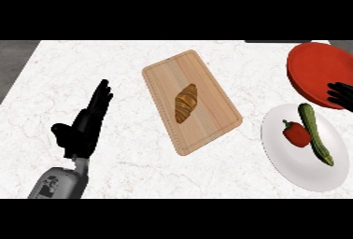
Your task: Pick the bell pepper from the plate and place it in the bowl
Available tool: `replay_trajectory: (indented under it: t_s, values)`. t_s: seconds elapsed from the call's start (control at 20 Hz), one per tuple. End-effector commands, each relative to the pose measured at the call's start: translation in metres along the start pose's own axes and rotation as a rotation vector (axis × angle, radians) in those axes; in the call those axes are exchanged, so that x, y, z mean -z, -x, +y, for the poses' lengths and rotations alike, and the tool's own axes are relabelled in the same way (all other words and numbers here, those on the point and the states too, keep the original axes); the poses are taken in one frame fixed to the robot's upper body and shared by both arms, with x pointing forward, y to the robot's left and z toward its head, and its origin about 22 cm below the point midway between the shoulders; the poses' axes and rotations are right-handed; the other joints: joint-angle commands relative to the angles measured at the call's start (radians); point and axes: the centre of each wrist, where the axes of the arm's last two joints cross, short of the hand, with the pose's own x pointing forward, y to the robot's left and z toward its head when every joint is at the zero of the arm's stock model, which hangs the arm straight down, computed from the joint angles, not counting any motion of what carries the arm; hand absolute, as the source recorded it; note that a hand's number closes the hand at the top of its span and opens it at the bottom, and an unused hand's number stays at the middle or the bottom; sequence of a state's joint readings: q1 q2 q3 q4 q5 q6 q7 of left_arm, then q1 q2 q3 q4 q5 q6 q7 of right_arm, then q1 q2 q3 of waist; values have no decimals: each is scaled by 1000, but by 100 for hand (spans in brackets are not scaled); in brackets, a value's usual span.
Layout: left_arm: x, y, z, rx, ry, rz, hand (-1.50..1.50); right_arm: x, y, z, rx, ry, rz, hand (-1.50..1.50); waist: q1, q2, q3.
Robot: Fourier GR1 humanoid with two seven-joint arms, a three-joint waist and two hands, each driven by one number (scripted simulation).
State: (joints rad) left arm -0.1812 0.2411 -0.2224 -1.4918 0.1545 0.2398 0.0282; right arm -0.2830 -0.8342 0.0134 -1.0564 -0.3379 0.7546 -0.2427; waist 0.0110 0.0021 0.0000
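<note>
A red bell pepper point(296, 134) lies on the white plate point(296, 165) at the right, beside a long green zucchini point(316, 133). Behind the plate, at the far right, sits the red bowl point(314, 67). Only the fingers of my right hand point(341, 94) show at the right edge, over the bowl's near rim and above the plate; they look slightly bent and hold nothing. My left hand point(86, 126) rests open at the left over the counter, fingers straight and pointing away, far from the plate.
A wooden cutting board point(207, 88) with a croissant point(185, 103) on it lies in the middle of the white marble counter point(124, 65). The counter's left edge runs along the upper left corner.
</note>
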Motion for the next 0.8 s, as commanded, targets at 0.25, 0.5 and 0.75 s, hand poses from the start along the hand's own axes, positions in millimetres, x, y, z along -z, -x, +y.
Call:
replay_trajectory:
  t_s: [0.25,0.5,0.75]
  values:
    - [-4,13,-13,-13,12,6,0,-10,28,0,0,-106,55,-150,-9,-1,0]
    - [2,-6,4,3,1,26,0,0,42,2,37,-105,38,-150,-5,-1,1]
    - [-8,-1,-7,4,3,20,0,-8,53,8,139,-94,-32,-150,-5,-1,1]
